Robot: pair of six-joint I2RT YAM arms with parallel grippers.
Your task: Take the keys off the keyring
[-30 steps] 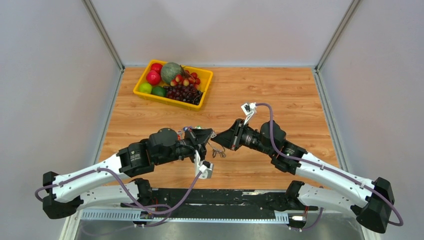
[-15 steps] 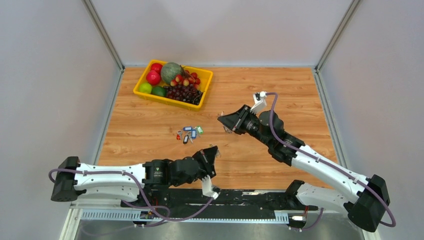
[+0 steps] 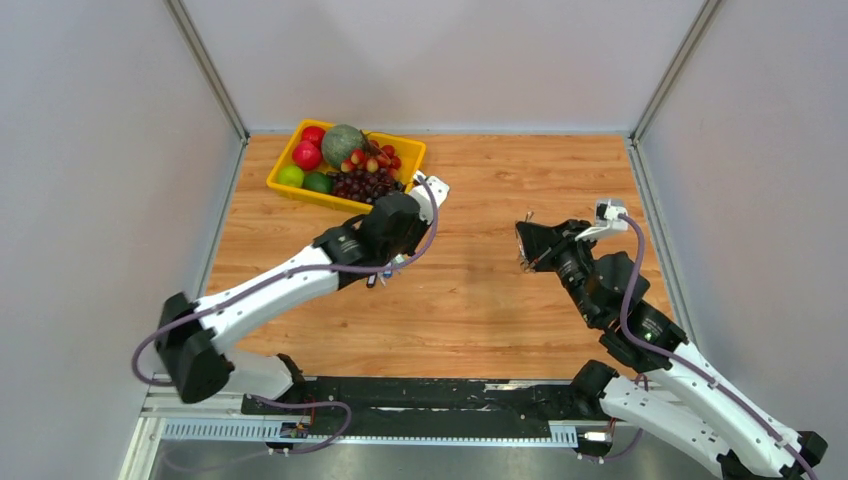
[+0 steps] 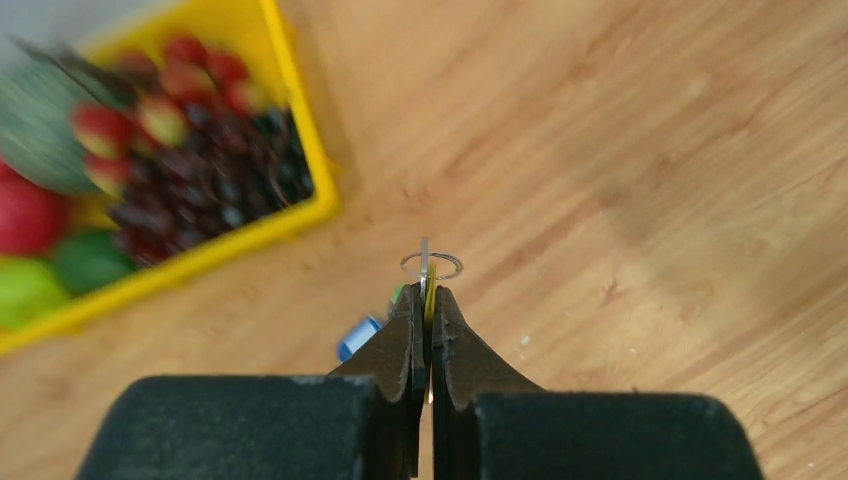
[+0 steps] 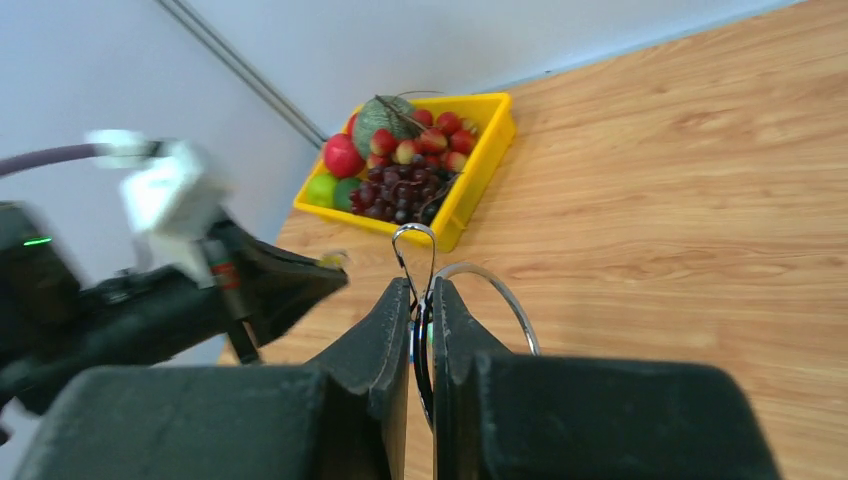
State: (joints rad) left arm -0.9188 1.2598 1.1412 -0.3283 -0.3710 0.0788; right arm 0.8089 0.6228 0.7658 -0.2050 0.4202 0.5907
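My left gripper (image 4: 428, 292) is shut on a yellow-tagged key (image 4: 431, 283) whose small silver ring (image 4: 431, 265) sticks out past the fingertips. It hangs over the table just in front of the fruit basket. Loose keys lie below it: a blue-tagged one (image 4: 358, 337) and a green one (image 4: 398, 292), mostly hidden under the arm in the top view. My right gripper (image 3: 524, 248), at the right middle of the table, is shut on the keyring (image 5: 503, 293), a thin silver loop with a wire clasp (image 5: 415, 250) poking up between the fingers.
A yellow basket (image 3: 283, 160) of fruit and grapes stands at the back left, close to my left wrist. Grey walls close in the table on three sides. The left arm lies diagonally across the left half of the wooden table (image 3: 480, 310).
The grippers met at the table's middle a second ago. Since then the left arm dropped to the front edge, then swung up beside the basket. The right arm drew back right with the keyring.
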